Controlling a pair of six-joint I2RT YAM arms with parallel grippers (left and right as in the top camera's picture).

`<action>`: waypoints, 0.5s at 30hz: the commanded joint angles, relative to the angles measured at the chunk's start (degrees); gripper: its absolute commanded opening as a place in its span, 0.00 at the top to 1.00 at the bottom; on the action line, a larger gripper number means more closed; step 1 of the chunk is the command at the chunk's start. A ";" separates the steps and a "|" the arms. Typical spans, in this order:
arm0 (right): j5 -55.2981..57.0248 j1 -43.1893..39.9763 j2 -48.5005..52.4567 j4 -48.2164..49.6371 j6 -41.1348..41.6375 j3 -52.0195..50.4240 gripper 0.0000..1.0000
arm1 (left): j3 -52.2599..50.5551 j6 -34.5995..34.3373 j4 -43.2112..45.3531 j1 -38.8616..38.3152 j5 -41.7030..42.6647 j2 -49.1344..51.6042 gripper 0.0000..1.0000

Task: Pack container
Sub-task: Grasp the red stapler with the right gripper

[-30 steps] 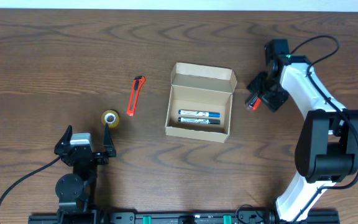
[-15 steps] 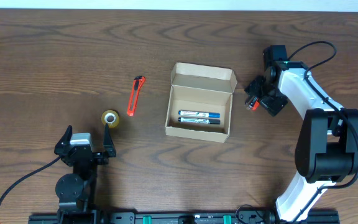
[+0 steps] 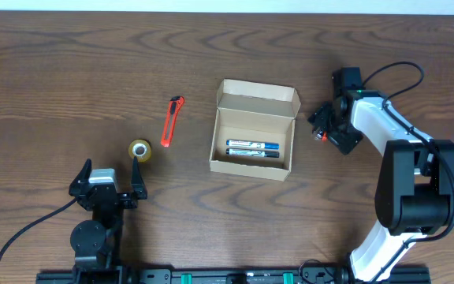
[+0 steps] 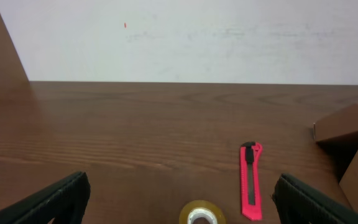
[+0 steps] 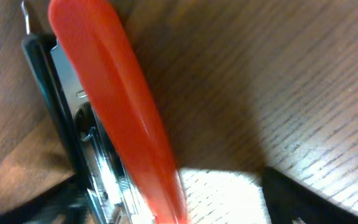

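Note:
The container (image 3: 254, 99) is a small tan cardboard box, open, with its flap lid standing at the back; its corner shows at the right edge of the left wrist view (image 4: 352, 149). One blue and one black marker lie inside it. My right gripper (image 3: 324, 126) is low over the table just right of the box, open around a red and black stapler (image 3: 317, 134). In the right wrist view the stapler (image 5: 114, 106) fills the frame between the fingers (image 5: 173, 208), with a gap to the right finger. My left gripper (image 3: 109, 173) is open and empty at the front left.
A red box cutter (image 3: 172, 121) lies left of the box and also shows in the left wrist view (image 4: 251, 180). A roll of clear tape (image 3: 139, 149) sits just ahead of the left gripper (image 4: 182, 202), low in the left wrist view (image 4: 201, 214).
My right gripper has come down slightly, turning a little around the stapler. The stapler has stayed about where it was. The left arm has not moved.

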 commanded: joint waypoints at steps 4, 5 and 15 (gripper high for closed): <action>-2.14 -0.20 1.22 1.75 0.85 -2.56 0.99 | -0.92 -0.44 -2.62 0.35 0.74 -0.37 0.05; -2.16 -0.20 1.22 1.75 0.85 -2.56 0.99 | -0.92 -0.44 -2.62 0.35 0.72 -0.37 0.05; -5.38 -0.20 1.20 3.43 -3.96 -2.49 0.99 | -0.92 -0.44 -2.60 0.35 0.87 -0.37 0.05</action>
